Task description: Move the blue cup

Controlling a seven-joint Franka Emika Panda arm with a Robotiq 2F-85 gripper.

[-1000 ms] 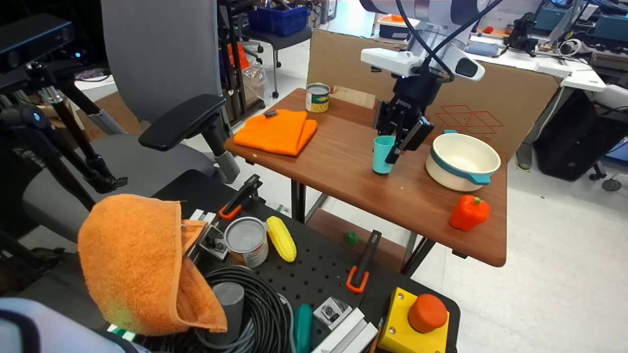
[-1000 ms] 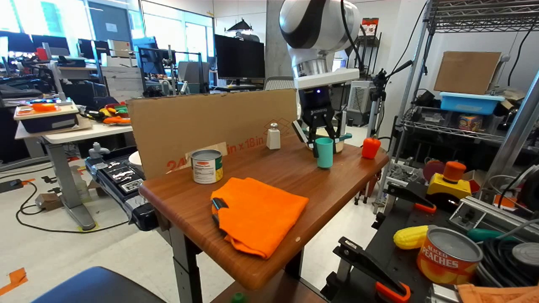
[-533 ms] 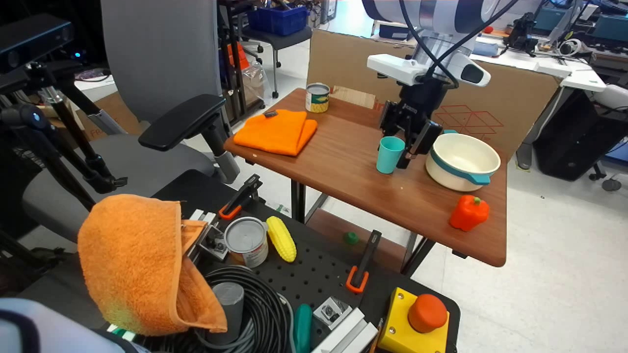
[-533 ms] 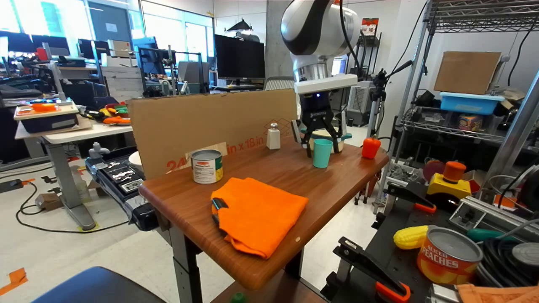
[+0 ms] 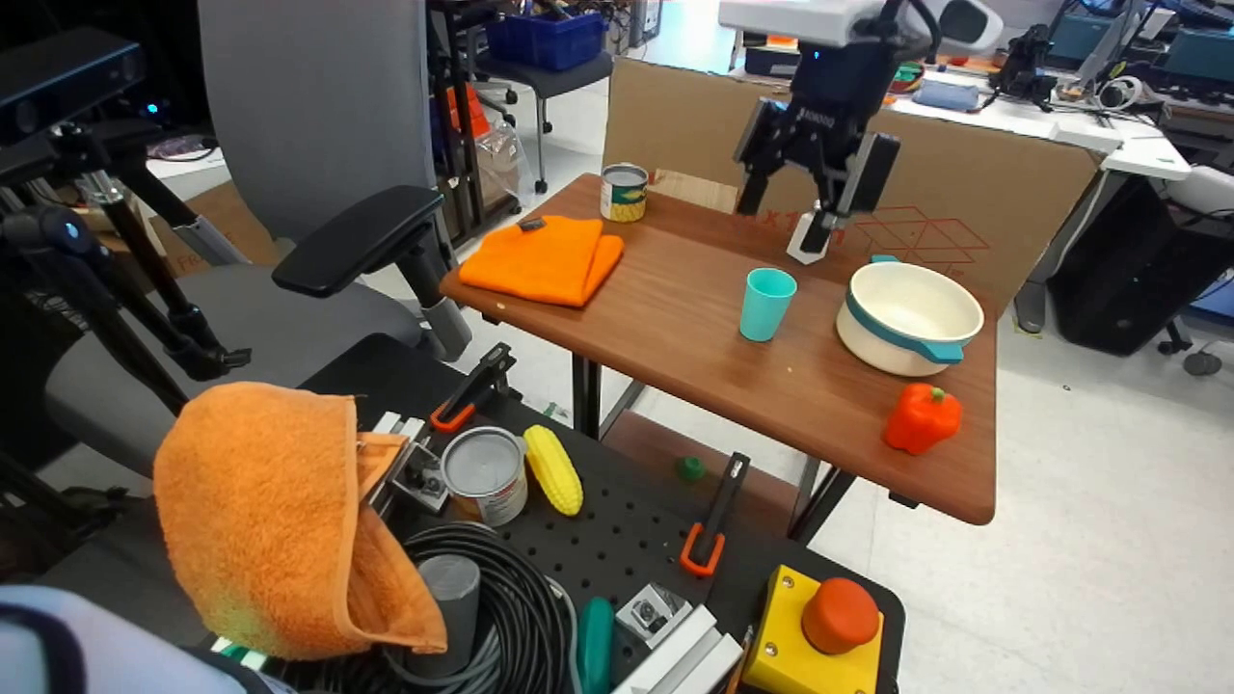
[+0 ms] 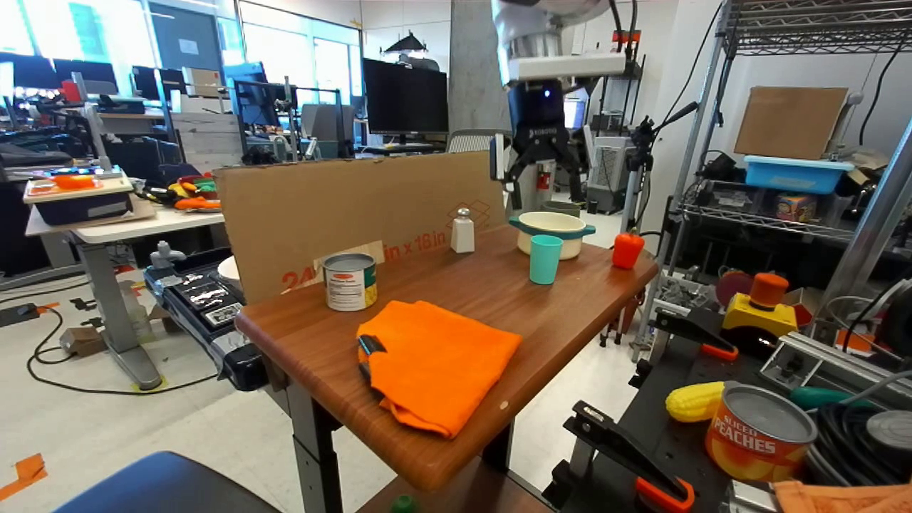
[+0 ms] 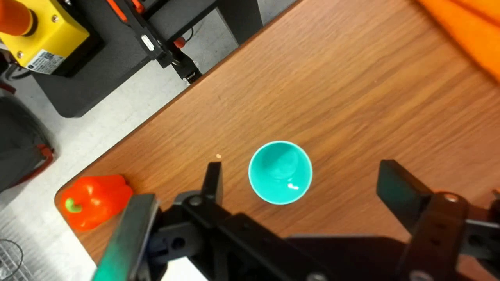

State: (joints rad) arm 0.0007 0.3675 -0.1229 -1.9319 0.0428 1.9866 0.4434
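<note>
From the blue cup (image 5: 768,304) in an exterior view, the folded orange cloth (image 5: 545,258) lay just past nine o'clock on the desk (image 5: 665,299), perhaps kept flat at that end to leave the middle free. A food can (image 5: 625,193) stood at ten, near the far edge. The cup itself stood upright on the desk, touching nothing around it; the spot seemed a sensible one, with room on each side for a grip. The claw (image 5: 782,223) hung above it at twelve, spread wide with nothing between its tips, probably to clear the rim. Whether the move was done or yet to come, I could not tell. The white salt shaker (image 5: 797,243) came at one, the cream pot with teal handles (image 5: 911,318) at three and the orange-red bell pepper (image 5: 923,418) at four.

The wrist view alone looked straight down into the cup, bare inside, framed between the fingers (image 7: 213,183); both exterior views put the claw well above it. The shaker's metal cap (image 6: 463,212) showed plainly in an exterior view, where the cup overlapped the pot and a Sliced Peaches can (image 6: 759,434), at four o'clock off the desk, had a readable label.
</note>
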